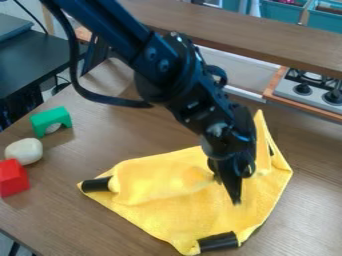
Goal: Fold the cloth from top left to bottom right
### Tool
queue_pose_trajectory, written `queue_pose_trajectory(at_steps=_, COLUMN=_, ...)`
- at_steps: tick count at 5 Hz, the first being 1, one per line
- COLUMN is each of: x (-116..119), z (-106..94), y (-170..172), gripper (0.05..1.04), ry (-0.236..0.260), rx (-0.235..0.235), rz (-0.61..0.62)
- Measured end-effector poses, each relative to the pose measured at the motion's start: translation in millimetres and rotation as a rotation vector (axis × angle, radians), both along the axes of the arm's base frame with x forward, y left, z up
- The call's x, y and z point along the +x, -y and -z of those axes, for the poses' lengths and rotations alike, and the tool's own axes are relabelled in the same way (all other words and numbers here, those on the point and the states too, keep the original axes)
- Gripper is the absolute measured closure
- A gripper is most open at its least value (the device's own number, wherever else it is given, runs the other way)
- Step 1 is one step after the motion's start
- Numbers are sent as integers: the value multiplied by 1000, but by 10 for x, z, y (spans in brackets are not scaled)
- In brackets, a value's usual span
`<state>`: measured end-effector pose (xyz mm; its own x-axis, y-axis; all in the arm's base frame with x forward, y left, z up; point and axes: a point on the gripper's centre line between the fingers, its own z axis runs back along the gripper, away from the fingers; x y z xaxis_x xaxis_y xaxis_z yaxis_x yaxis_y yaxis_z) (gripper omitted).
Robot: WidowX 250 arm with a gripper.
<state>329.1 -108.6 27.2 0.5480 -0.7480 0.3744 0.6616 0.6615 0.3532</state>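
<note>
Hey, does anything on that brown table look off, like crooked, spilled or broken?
The yellow fabric cloth looks askew: it's rumpled and unevenly bunched rather than folded flat, and a narrow peak of it points toward the brown wooden ledge. I see no spill or breakage.
</note>
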Motion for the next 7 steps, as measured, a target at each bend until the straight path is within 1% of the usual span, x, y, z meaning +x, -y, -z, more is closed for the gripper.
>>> queue_pose_trajectory(at_steps=2, x=-203, z=91, y=196, gripper=1029, ry=-26, rx=17, rz=61)
queue_pose_trajectory(at_steps=3, x=-269, z=106, y=298, gripper=1008, ry=-45, rx=2, rz=93)
queue_pose_trajectory(at_steps=4, x=-315, z=188, y=375, gripper=871, ry=-105, rx=-6, rz=129)
queue_pose_trajectory(at_steps=5, x=-341, z=302, y=453, gripper=613, ry=-164, rx=24, rz=131)
queue_pose_trajectory(at_steps=6, x=-330, z=300, y=423, gripper=304, ry=-175, rx=-5, rz=58)
queue_pose_trajectory(at_steps=7, x=-210, z=246, y=251, gripper=87, ry=-227, rx=-50, rz=-55)
